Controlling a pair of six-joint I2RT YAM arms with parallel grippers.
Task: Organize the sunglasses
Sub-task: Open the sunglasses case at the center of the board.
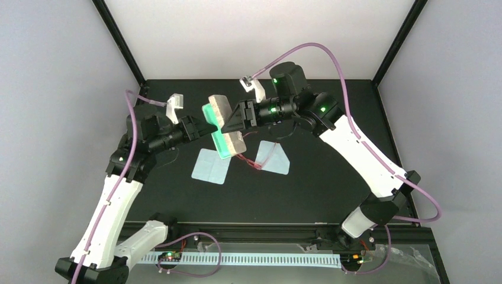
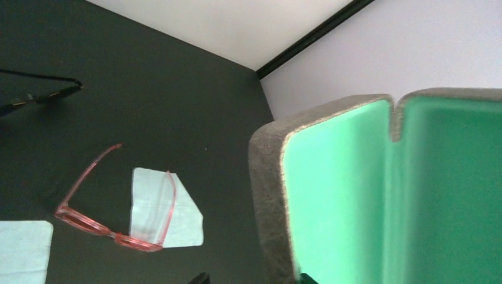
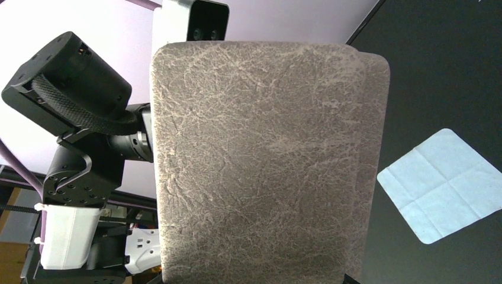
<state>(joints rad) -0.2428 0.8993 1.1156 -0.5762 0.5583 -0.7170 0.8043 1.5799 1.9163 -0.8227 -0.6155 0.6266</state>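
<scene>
Case (image 3: 260, 160) up close, open, green inside, clamped in right fingers (image 1: 235, 120). Left fingers (image 1: 204, 128) at its edge, grip unclear. Sunglasses (image 2: 100, 225) on desk (image 1: 331, 195), unfolded, one arm over cloth (image 2: 183, 222). Likely light, thin, fragile: pinch frame at bridge, off lenses.

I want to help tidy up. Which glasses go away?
Look at the black table, near the green-lined case held in the air. The sunglasses lie there, one arm across a pale blue cloth. Their frame is thin and red-pink, unlike the black pair.
</scene>
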